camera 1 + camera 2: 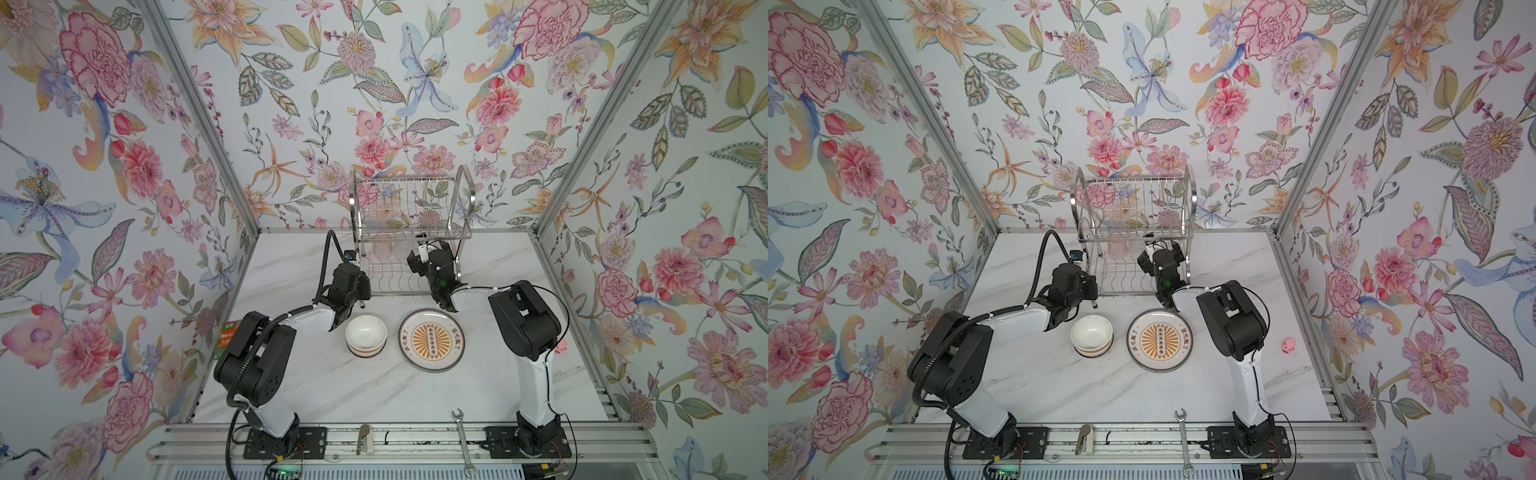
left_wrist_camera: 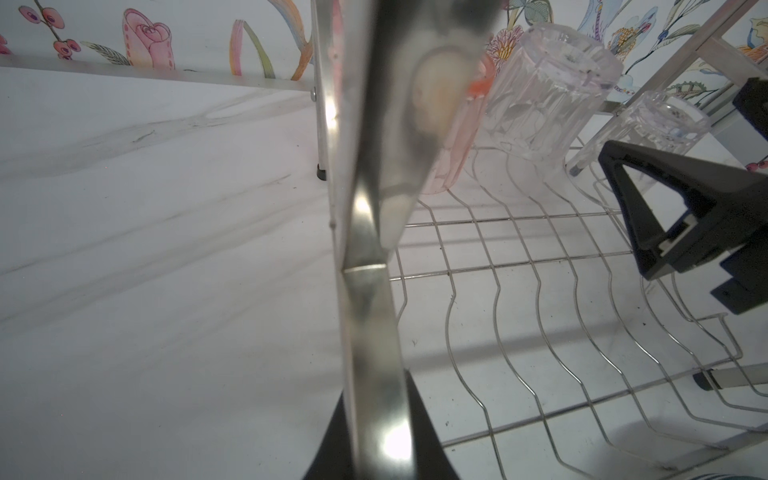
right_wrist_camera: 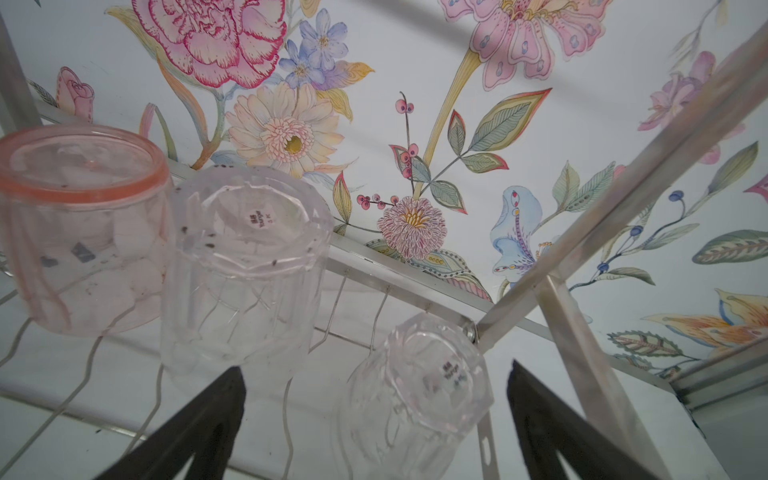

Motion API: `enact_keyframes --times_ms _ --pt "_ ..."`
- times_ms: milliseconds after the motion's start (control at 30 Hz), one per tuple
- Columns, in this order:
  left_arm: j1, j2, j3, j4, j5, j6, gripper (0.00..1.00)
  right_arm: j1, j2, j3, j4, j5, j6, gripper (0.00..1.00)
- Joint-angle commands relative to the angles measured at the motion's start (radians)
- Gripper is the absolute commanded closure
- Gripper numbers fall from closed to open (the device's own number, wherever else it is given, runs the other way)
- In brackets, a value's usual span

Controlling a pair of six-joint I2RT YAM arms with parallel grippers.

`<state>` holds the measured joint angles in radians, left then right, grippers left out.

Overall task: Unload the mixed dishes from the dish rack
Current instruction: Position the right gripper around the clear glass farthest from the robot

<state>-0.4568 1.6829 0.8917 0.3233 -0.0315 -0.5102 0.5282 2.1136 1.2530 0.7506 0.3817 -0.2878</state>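
Left gripper [image 2: 376, 424] clamped on rack [image 1: 415, 237] left frame, likely steadying it. Right gripper [image 3: 376, 368] spread wide around upturned clear tumbler [image 3: 415, 395], low on rack's right side, ungripped. Bowls [image 1: 365, 334], plate [image 1: 431, 340] already unloaded onto near table [image 1: 332, 395].

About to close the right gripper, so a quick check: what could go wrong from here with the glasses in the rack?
1. The right gripper straddles the nearest clear glass, with a rack post close beside one finger; closing or lifting may snag it.
2. The other clear glass and the pink glass stand close by; a sideways drift could topple them.
3. The left gripper clamps the rack frame; any tug might shake everything.
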Motion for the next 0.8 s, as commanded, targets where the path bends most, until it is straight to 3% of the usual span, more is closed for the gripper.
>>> enact_keyframes --times_ms 0,200,767 --pt "-0.002 -0.016 -0.002 0.015 0.066 -0.06 0.87 -0.036 0.026 0.04 -0.03 -0.023 0.026 0.01" --pt "-0.002 -0.017 -0.002 0.01 0.068 -0.062 0.87 -0.062 0.051 0.11 -0.133 -0.09 0.112 0.01" --pt "-0.002 -0.047 -0.013 -0.021 0.065 -0.057 0.89 -0.091 0.138 0.231 -0.241 -0.111 0.198 0.05"
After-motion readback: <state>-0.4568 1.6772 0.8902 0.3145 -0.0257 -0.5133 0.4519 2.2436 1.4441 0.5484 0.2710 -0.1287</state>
